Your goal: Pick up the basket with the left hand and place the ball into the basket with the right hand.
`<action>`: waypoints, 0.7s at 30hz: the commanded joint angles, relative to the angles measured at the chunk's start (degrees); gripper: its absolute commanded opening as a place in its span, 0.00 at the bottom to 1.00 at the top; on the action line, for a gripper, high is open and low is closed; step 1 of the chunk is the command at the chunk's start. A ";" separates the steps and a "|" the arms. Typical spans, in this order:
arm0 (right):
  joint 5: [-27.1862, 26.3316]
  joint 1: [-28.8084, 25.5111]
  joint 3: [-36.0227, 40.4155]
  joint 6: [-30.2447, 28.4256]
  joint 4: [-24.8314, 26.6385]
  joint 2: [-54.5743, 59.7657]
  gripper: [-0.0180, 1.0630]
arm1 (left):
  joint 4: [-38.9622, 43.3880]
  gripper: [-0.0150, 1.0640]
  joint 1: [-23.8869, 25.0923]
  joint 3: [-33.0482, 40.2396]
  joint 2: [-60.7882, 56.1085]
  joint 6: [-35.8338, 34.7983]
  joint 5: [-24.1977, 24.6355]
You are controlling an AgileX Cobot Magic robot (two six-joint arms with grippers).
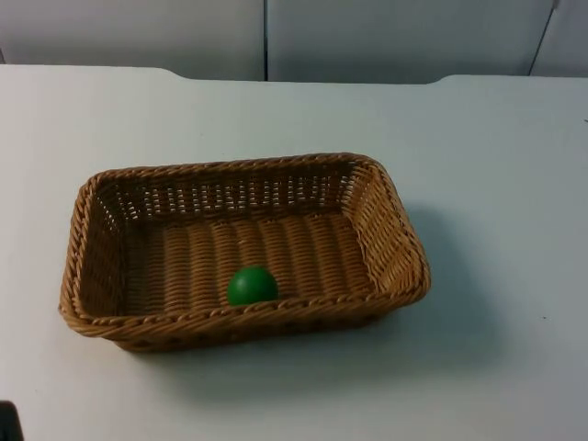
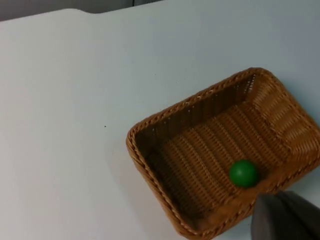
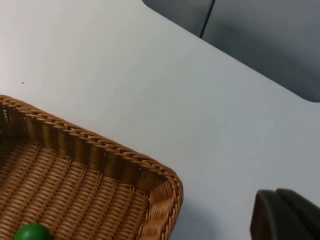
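A brown wicker basket (image 1: pixel 386 216) stands on the white table, a little left of the middle in the top view. A green ball (image 1: pixel 252 286) lies inside it on the woven floor, against the near long wall. The left wrist view looks down on the basket (image 2: pixel 150 165) and the ball (image 2: pixel 243 173) from some height, and my left gripper (image 2: pixel 287 220) hangs clear of the rim. My right gripper (image 3: pixel 285 216) hovers over bare table beside one corner of the basket (image 3: pixel 165 185), touching nothing. A sliver of the ball (image 3: pixel 32 232) is visible there too.
The grey partition wall (image 1: pixel 266 37) closes the far edge of the table (image 1: pixel 496 165). The tip of my left gripper shows at the near left corner in the top view. Bare white table surrounds the basket on all sides.
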 commanded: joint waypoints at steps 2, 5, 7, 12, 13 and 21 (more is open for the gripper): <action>-0.91 -0.23 -0.43 -0.63 0.33 -1.45 0.01 | 0.39 0.01 -0.07 8.42 -11.85 -0.35 -2.30; -1.55 -0.23 -0.43 -0.63 -0.17 -2.63 0.01 | 2.41 0.01 -0.07 14.27 -21.66 -1.65 -4.25; -2.55 -0.23 -0.43 -0.63 -0.97 -3.79 0.01 | 8.48 0.01 -0.07 19.21 -30.94 -8.63 -5.07; -6.11 -0.23 -0.43 -0.63 -3.50 -7.45 0.01 | 16.03 0.01 -0.07 25.24 -42.15 -13.82 -4.40; -6.11 -0.23 -0.43 -0.63 -3.50 -7.45 0.01 | 16.03 0.01 -0.07 25.24 -42.15 -13.82 -4.40; -8.82 -0.23 -0.43 -0.63 -6.47 -13.94 0.01 | 22.44 0.01 -0.07 27.97 -49.78 -16.72 0.23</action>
